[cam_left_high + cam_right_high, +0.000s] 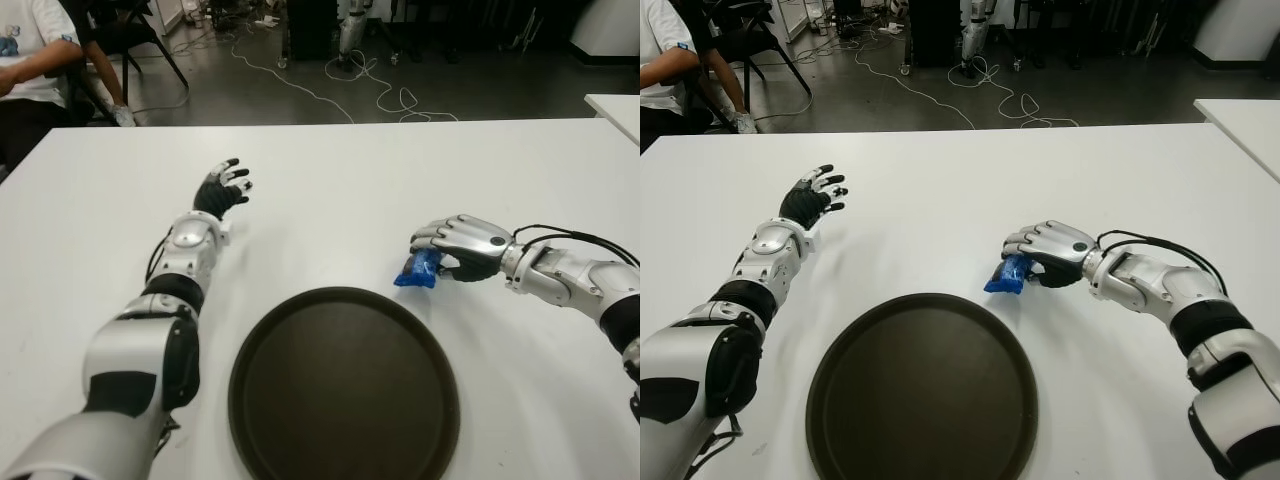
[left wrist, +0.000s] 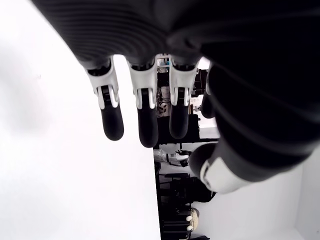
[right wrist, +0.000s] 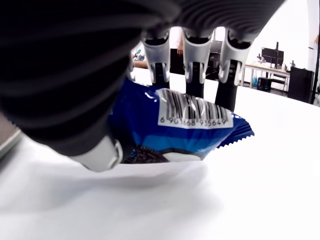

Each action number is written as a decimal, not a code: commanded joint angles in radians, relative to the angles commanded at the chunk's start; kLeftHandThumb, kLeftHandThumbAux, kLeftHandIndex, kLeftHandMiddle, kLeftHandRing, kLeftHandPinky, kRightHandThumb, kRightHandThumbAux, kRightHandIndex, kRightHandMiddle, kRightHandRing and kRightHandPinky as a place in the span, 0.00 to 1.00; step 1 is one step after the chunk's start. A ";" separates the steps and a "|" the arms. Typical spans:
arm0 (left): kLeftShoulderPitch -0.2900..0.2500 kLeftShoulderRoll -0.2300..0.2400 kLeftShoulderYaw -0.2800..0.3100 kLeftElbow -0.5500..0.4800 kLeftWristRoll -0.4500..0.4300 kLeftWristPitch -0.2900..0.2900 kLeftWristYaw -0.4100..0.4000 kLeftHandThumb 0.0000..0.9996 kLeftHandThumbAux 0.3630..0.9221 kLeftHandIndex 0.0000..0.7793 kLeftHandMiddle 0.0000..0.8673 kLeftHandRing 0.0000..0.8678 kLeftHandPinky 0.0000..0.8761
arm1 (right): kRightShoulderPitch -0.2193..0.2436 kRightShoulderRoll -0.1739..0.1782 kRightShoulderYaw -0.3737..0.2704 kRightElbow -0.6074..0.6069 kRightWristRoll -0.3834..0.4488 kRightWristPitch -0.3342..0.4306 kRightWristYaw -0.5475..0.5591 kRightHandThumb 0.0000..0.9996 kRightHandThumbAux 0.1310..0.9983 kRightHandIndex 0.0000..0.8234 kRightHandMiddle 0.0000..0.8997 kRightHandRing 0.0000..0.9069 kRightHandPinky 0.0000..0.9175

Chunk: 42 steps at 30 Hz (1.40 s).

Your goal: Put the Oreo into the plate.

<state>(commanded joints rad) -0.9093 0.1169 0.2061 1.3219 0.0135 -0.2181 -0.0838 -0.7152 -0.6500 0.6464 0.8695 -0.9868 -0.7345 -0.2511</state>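
A blue Oreo packet (image 1: pixel 419 269) is held a little above the white table just past the far right rim of the dark round plate (image 1: pixel 344 385). My right hand (image 1: pixel 462 247) is curled over the packet (image 3: pixel 185 130); the wrist view shows its fingers (image 3: pixel 194 67) behind the wrapper and the thumb in front, with the packet slightly off the table. My left hand (image 1: pixel 222 187) is stretched out in the air above the table far to the left, fingers (image 2: pixel 140 112) spread and holding nothing.
The white table (image 1: pixel 340 190) spreads wide around the plate. A seated person (image 1: pixel 30 60) is at the far left corner beyond the table. Cables (image 1: pixel 330 85) run over the floor behind. Another white table's corner (image 1: pixel 615 105) shows at the far right.
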 joint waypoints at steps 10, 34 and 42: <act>-0.002 0.001 0.005 0.002 -0.004 0.007 -0.001 0.00 0.66 0.14 0.22 0.22 0.25 | -0.017 0.010 0.011 0.027 -0.014 -0.014 -0.055 0.69 0.68 0.52 0.80 0.78 0.74; -0.003 0.004 0.011 0.003 -0.002 0.006 0.004 0.00 0.70 0.13 0.21 0.22 0.24 | 0.031 -0.008 -0.157 -0.279 0.142 0.071 0.097 0.70 0.68 0.53 0.86 0.88 0.88; -0.002 0.005 0.007 0.004 0.001 0.006 -0.002 0.00 0.65 0.14 0.21 0.22 0.24 | 0.134 -0.028 -0.221 -0.538 0.165 0.110 0.154 0.70 0.68 0.53 0.86 0.89 0.88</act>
<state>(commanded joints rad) -0.9115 0.1221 0.2136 1.3255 0.0148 -0.2124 -0.0863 -0.5814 -0.6780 0.4250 0.3316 -0.8221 -0.6247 -0.0975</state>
